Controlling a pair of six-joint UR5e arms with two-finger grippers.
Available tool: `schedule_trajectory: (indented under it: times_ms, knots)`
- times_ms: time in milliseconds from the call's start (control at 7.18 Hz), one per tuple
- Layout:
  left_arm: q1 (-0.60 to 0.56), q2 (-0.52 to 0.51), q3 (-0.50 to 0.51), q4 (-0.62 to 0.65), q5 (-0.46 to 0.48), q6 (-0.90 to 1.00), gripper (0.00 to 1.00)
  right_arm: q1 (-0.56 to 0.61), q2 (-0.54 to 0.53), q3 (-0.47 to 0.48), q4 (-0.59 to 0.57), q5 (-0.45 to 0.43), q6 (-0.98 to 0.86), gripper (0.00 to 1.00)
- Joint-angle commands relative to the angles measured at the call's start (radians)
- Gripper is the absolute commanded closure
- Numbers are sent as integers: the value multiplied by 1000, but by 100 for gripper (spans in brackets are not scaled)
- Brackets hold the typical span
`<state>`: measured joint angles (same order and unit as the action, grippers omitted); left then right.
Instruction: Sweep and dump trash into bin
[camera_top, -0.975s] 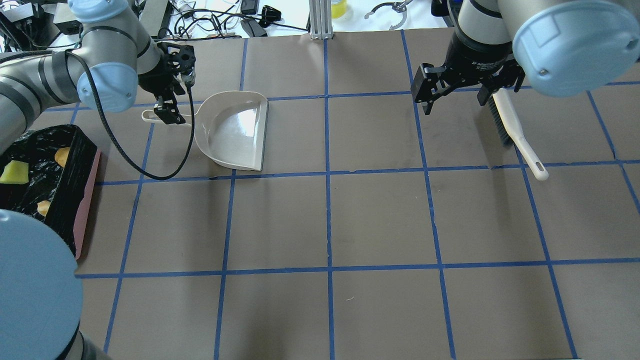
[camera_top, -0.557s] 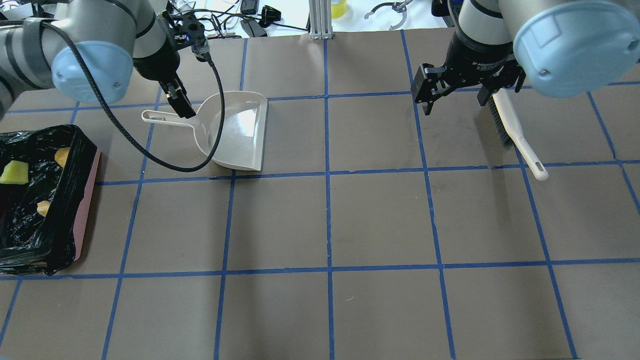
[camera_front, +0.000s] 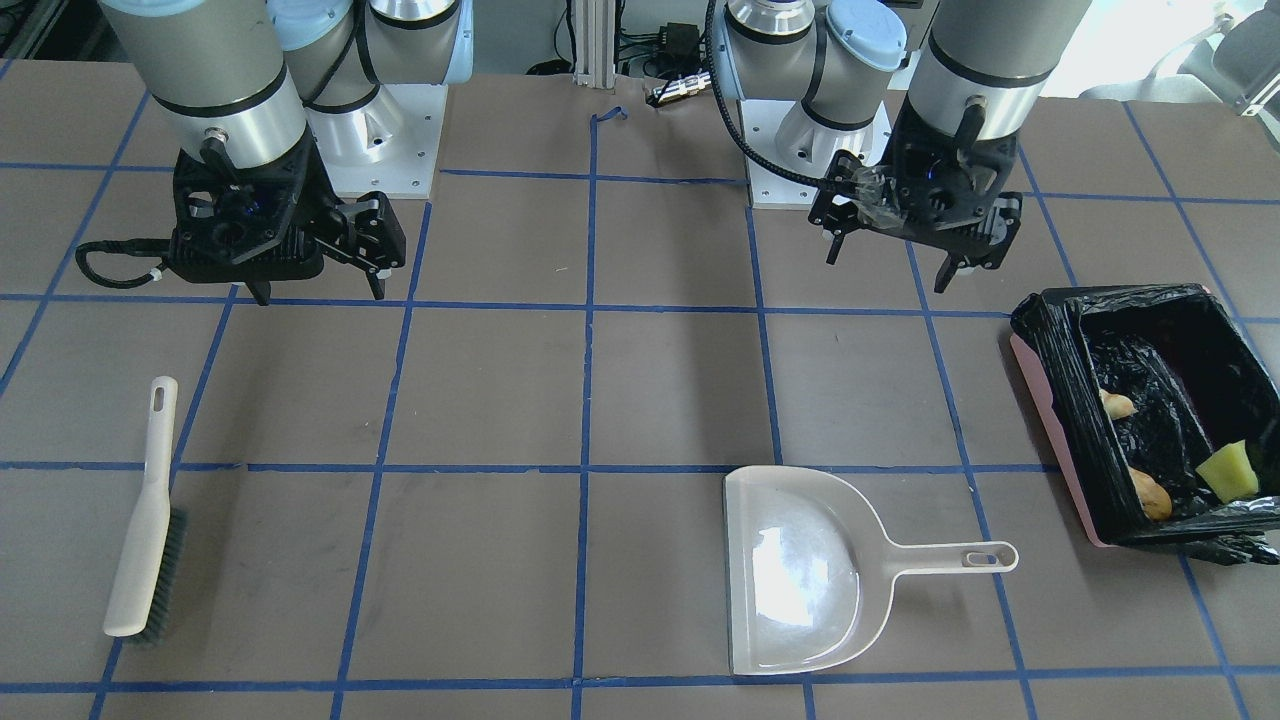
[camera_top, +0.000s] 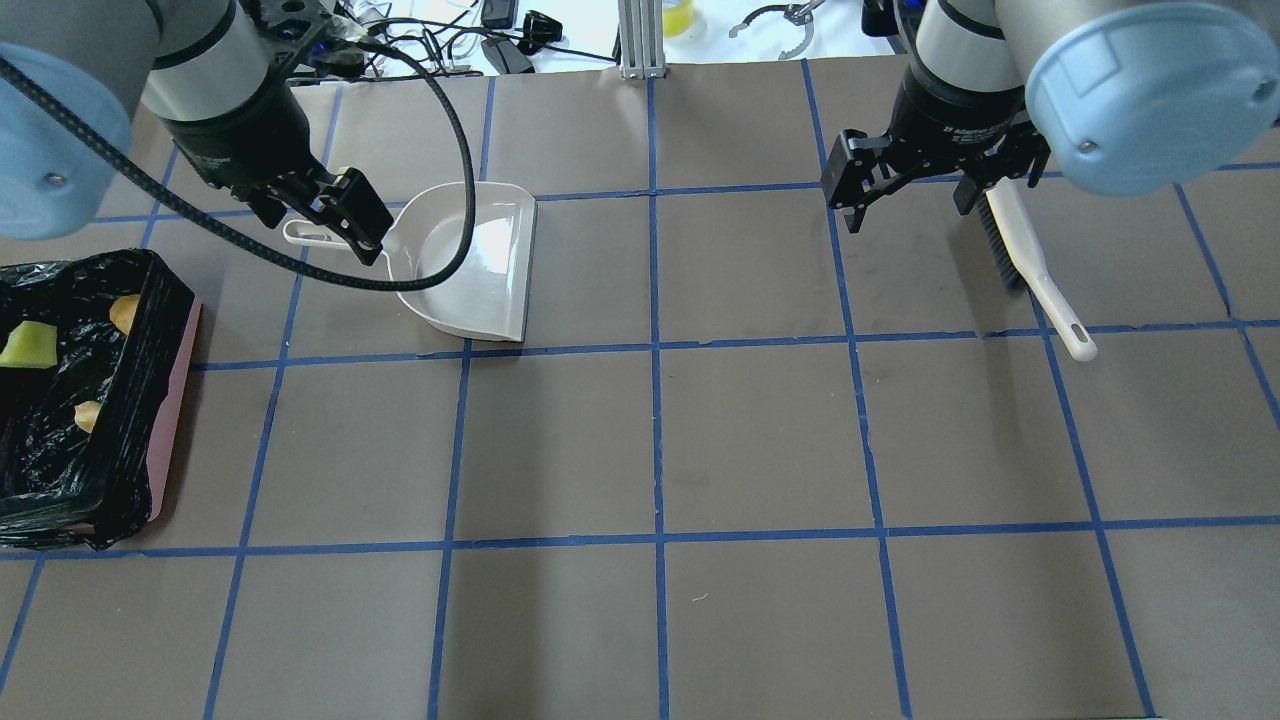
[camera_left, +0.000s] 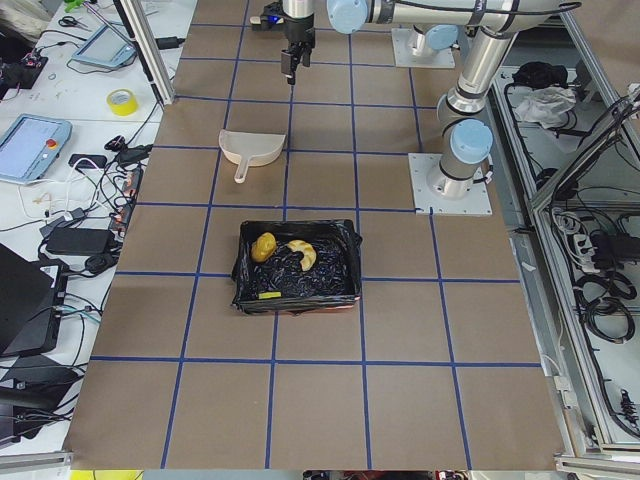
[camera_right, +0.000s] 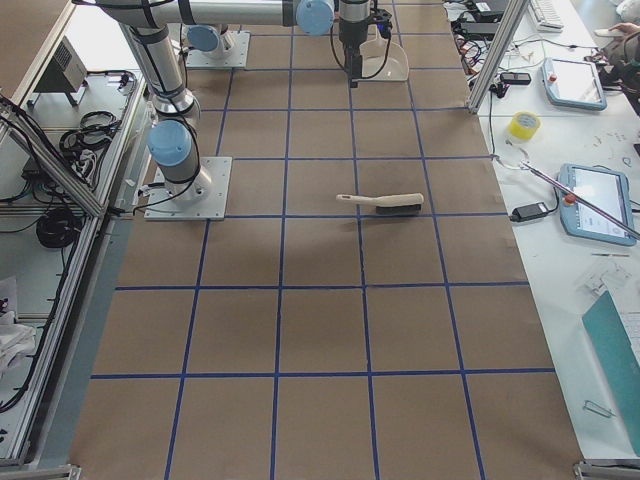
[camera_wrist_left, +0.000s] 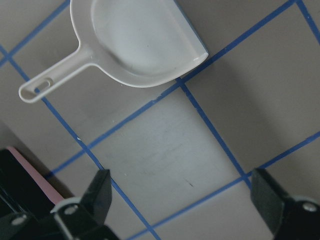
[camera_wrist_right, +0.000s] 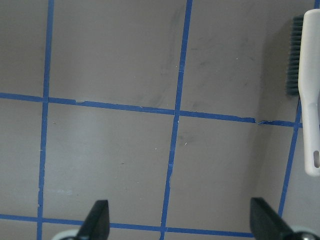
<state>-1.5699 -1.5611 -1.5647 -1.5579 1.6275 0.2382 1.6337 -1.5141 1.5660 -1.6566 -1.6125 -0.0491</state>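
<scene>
Seen from overhead, the bin (camera_top: 172, 430) sits at the table's (camera_top: 660, 440) 9 o'clock edge. All three trash pieces lie inside it on the black liner: the yellow-green wedge (camera_top: 27, 346), the orange-brown lump (camera_top: 124, 312) at its 1 o'clock, and the cream crescent (camera_top: 88, 414) at its 5 o'clock. Part of the bin is cut off in this view, but the left-side camera shows it whole.

At the bin's 1 o'clock the left gripper (camera_top: 315, 215) overlaps the handle of the dustpan (camera_top: 470, 270) from overhead. From the front, though, the handle lies bare and the gripper is clear of it. The left wrist camera shows the fingers spread wide with only table between them, and the empty pan at 11 o'clock.

At the table's 1 o'clock the right gripper (camera_top: 908, 205) also gapes wide, holding nothing. From overhead its arm hides the head of the brush (camera_top: 1030, 265). The front view shows the brush lying whole and untouched.
</scene>
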Motion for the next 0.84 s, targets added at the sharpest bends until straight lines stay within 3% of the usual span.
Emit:
schedule_trajectory:
  times_ms: [0, 696]
  knots:
    - [10, 15, 11, -7, -8, -293, 0, 0, 0, 0, 3, 0, 0, 0]
    - [21, 15, -5, 13, -12, -289, 0, 0, -3, 2, 4, -4, 2, 0]
